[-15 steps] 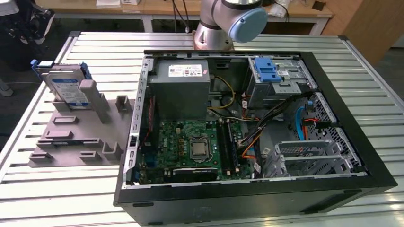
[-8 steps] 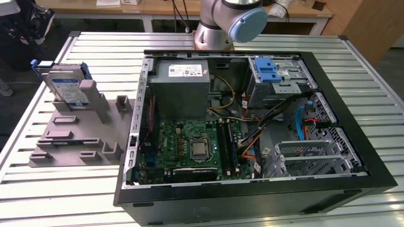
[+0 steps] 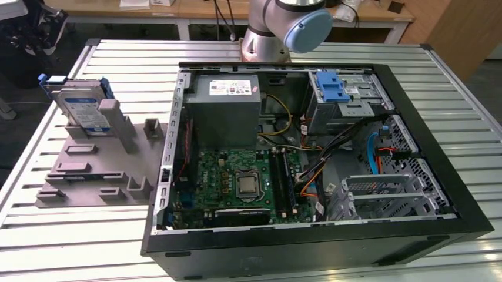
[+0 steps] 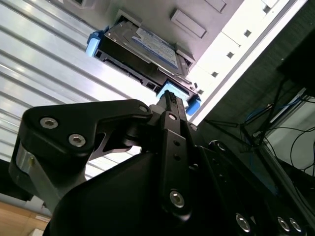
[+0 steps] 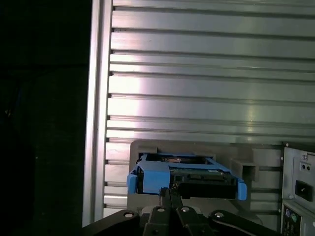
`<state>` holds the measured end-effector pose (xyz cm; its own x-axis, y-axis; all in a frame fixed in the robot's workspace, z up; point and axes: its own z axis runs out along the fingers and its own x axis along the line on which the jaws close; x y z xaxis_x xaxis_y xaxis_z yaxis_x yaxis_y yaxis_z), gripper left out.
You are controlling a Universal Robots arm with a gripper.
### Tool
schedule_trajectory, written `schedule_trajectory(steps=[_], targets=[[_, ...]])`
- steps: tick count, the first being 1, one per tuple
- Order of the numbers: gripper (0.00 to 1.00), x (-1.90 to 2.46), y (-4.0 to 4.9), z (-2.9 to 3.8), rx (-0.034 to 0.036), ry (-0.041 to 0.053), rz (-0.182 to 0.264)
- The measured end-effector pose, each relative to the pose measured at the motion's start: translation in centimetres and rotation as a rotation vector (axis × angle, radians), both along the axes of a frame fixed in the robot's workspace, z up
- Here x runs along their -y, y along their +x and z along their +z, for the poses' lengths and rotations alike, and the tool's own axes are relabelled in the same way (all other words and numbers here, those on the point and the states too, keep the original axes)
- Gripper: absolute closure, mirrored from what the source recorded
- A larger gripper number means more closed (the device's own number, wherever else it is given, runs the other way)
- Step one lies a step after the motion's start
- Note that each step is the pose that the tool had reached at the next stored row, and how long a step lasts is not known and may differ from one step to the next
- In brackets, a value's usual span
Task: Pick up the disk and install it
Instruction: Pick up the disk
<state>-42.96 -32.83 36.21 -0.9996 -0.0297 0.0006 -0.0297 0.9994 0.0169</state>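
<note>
A slatted aluminium table [image 3: 79, 247] is being occupied by an open black computer case [image 3: 314, 252] lying on its side. At the far edge of the table, behind the case, the grey and blue robot arm [image 3: 286, 26] is being seen in the exterior view.

To the exterior view's left of the case, a grey moulded fixture [image 3: 86, 176] is being used as a stand. Inside the case, a grey power-supply box [image 3: 223, 117] is being carried at the far end, with a white label [image 3: 230, 88] on its top. The print on that label is too small to be made out. A green motherboard [image 3: 235, 182] is being shown nearer the camera. A metal drive cage [image 3: 349, 103] topped by a blue latch bracket [image 3: 333, 88] is being shown to the exterior view's right of the power supply.

The disk [image 3: 82, 108] is being held on edge in the fixture, leaning slightly, well apart from the case. Its white-and-blue label is being turned towards the exterior camera. In both wrist views the disk [image 4: 142, 46] [image 5: 184, 177] is being framed by its blue rails.

The gripper [image 5: 170, 191] is being kept clenched on nothing, its tips pressed together. In both wrist views it [image 4: 171, 98] is being pointed at the disk without touching it.
</note>
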Motion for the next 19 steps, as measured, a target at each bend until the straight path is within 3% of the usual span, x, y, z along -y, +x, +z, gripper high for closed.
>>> schedule_trajectory(steps=[19], targets=[[0.88,0.00,-0.01,0.00,-0.0001,0.0000,0.110]])
